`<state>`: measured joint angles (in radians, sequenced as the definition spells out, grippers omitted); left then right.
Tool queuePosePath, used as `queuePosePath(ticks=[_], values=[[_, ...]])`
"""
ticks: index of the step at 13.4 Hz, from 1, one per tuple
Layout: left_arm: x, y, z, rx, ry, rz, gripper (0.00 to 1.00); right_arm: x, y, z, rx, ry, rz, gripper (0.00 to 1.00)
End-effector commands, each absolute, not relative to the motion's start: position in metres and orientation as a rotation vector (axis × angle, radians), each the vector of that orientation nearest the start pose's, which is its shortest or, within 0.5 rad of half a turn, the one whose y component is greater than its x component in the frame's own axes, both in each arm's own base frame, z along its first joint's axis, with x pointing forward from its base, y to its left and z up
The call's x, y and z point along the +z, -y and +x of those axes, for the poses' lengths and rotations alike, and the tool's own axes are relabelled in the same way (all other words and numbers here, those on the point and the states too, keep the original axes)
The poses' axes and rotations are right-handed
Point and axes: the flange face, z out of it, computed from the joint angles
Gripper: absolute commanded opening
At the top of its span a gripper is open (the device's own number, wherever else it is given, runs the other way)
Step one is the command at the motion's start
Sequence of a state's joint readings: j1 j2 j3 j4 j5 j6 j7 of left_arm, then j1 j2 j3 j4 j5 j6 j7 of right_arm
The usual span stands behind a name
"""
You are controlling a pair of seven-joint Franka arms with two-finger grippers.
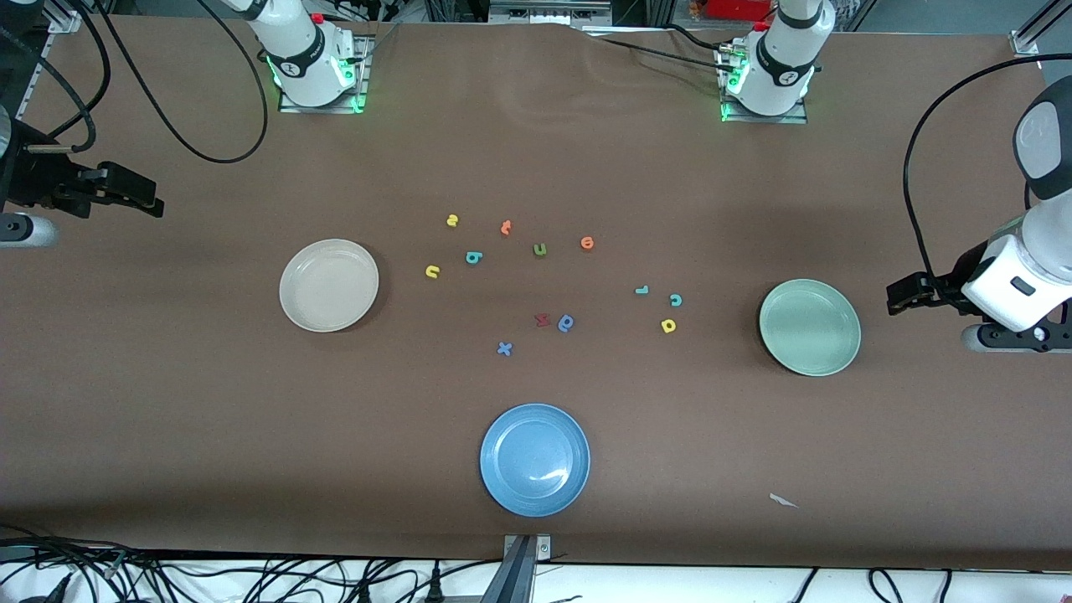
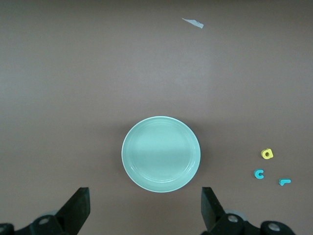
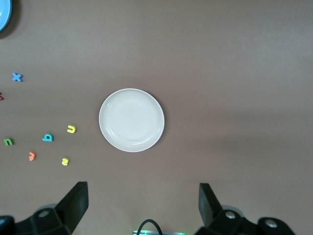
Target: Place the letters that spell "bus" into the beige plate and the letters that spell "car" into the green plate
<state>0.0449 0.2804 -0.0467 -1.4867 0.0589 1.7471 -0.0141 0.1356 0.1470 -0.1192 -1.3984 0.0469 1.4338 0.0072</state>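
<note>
The beige plate (image 1: 328,285) (image 3: 131,120) lies empty toward the right arm's end. Beside it lie the yellow "s" (image 1: 452,220) (image 3: 65,161), teal "b" (image 1: 473,257) (image 3: 47,137) and yellow "u" (image 1: 432,270) (image 3: 71,129). The green plate (image 1: 810,327) (image 2: 161,153) lies empty toward the left arm's end, with the teal "r" (image 1: 641,290) (image 2: 284,182), teal "c" (image 1: 675,299) (image 2: 259,174) and yellow "a" (image 1: 668,325) (image 2: 267,153) beside it. My left gripper (image 1: 903,297) (image 2: 145,205) hangs open over the table by the green plate. My right gripper (image 1: 141,194) (image 3: 142,203) hangs open by the beige plate. Both hold nothing.
A blue plate (image 1: 535,459) sits nearest the front camera. Other letters lie mid-table: two orange ones (image 1: 505,227) (image 1: 587,243), a green "u" (image 1: 539,249), a red one (image 1: 542,319), a blue round one (image 1: 566,322), a blue "x" (image 1: 504,348). A paper scrap (image 1: 783,501) lies near the front edge.
</note>
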Motion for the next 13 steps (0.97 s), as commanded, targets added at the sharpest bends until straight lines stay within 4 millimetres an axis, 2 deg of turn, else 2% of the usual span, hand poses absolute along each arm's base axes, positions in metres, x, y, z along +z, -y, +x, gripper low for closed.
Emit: queuePosePath(ticks=[1, 2, 8, 13], values=[[0.513, -0.006, 0.643, 0.026, -0.001, -3.124, 1.00, 0.602, -0.018, 0.590, 0.187, 0.026, -3.106, 1.00], [0.513, -0.006, 0.643, 0.026, -0.001, -3.124, 1.00, 0.597, -0.017, 0.595, 0.184, 0.023, -3.100, 1.00], [0.513, -0.002, 0.643, 0.026, 0.008, -3.178, 1.00, 0.607, -0.019, 0.607, 0.015, 0.028, -3.110, 1.00], [0.510, -0.001, 0.644, 0.034, 0.005, -3.179, 1.00, 0.602, -0.010, 0.608, 0.020, 0.010, -3.136, 1.00]])
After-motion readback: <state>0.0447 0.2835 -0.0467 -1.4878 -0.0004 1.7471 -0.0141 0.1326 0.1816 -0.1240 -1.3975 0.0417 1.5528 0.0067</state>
